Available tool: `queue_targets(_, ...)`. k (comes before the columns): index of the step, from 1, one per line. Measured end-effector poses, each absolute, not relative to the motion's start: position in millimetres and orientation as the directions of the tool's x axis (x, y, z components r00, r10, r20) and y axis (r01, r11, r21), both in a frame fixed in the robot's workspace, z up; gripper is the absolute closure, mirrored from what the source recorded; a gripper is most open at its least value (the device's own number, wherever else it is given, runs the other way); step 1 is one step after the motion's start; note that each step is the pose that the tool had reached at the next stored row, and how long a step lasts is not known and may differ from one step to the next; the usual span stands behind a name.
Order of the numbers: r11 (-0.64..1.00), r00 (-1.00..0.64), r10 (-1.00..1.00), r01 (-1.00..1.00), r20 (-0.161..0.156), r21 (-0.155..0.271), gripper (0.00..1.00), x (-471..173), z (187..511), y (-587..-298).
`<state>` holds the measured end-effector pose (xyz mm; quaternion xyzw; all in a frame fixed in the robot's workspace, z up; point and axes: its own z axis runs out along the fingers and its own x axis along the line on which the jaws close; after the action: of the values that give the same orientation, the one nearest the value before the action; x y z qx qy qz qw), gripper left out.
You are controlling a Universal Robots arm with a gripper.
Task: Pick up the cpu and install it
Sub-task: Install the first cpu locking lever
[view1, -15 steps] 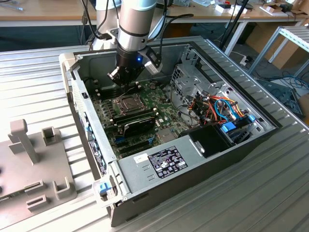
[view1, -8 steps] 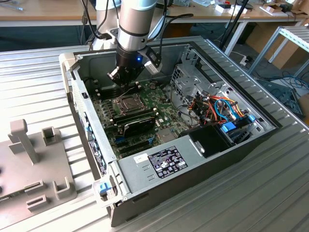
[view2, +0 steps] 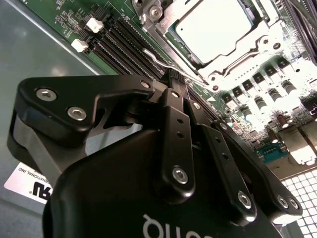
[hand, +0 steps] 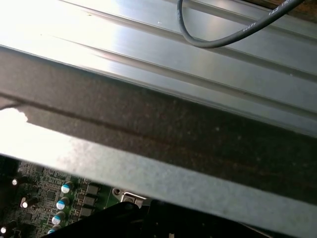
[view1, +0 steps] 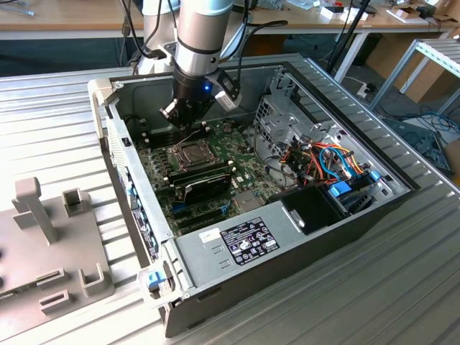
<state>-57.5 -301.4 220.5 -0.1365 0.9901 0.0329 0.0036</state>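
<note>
The cpu (view2: pixel 213 25) lies flat in its socket on the green motherboard (view1: pixel 215 180), its silvery top showing inside the metal frame (view2: pixel 247 47). In the exterior view the socket (view1: pixel 190 152) sits just below my gripper (view1: pixel 188 123), which hangs inside the open computer case. In the second wrist view the gripper (view2: pixel 172 75) is shut, its black fingers (view2: pixel 174 114) pressed together with nothing seen between them. The tips are beside the socket's thin wire lever (view2: pixel 163 59), a short way from the cpu.
A black oblong module (view1: pixel 205 183) lies next to the socket. The case holds a power supply (view1: pixel 237 241), a drive cage (view1: pixel 280 122) and coloured cables (view1: pixel 330 165). A grey fixture (view1: pixel 50 237) stands at the exterior view's left. A black cable (hand: pixel 213 39) crosses the slatted table.
</note>
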Motion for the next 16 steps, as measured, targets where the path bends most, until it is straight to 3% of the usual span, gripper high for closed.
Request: queue_targets(16,0.961,-0.963,-0.269,-0.270,-0.014,0.057,0.89,-56.7,216.8,-301.6)
